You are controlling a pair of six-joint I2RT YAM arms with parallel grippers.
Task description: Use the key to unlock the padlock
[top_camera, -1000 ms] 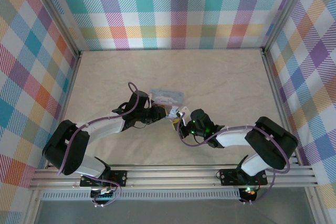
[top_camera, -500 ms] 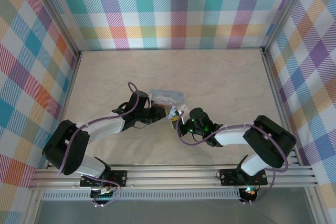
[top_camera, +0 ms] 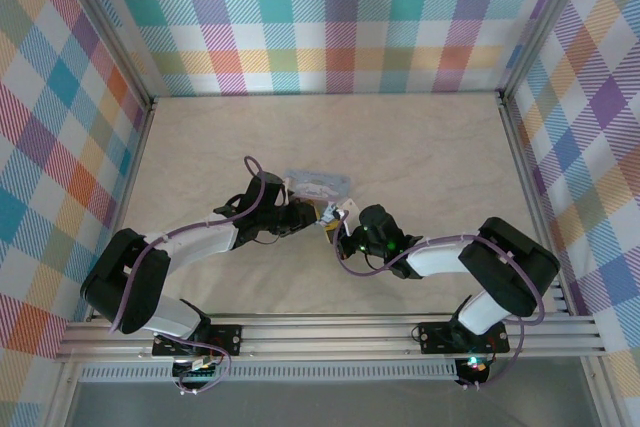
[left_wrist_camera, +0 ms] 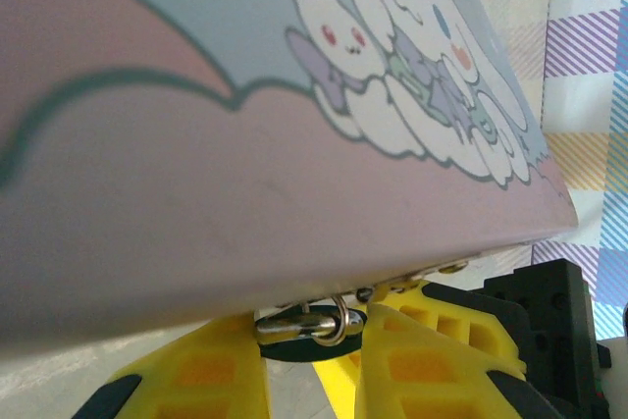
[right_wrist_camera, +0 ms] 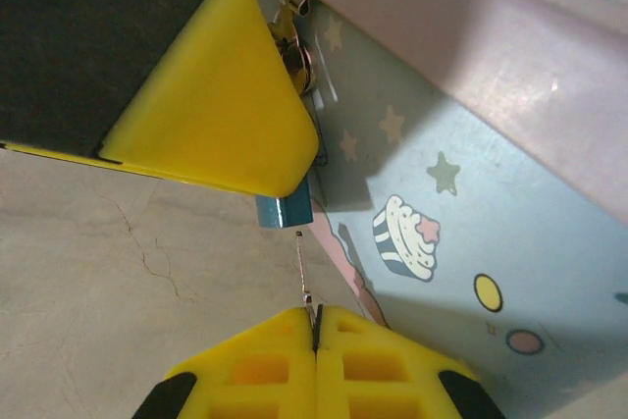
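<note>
From overhead I see the left arm (top_camera: 200,242) stretched low from the near left corner toward the middle of the bench (top_camera: 430,147). The right arm (top_camera: 445,257) is bent at its elbow and reaches left. Both wrists meet at the near side of the tin (top_camera: 318,184), which sits about mid-bench.

The left end effector (left_wrist_camera: 312,329) is narrow, its yellow fingers closed on the padlock (right_wrist_camera: 285,211), which hangs at the tin's near wall. The right end effector (right_wrist_camera: 314,319) is fully closed, pinching the thin key (right_wrist_camera: 302,267), whose shaft reaches up to the padlock's teal end.

My right wrist camera gives me that teal body poking out from under the left finger, plus the key shaft. Overhead, both are too small to make out. My left wrist camera shows the tin's cartoon lid close up and a metal loop between the fingers.

Compared with a second ago, the right arm's elbow has edged left and its wrist sits slightly closer to the tin. The left arm has not moved.
</note>
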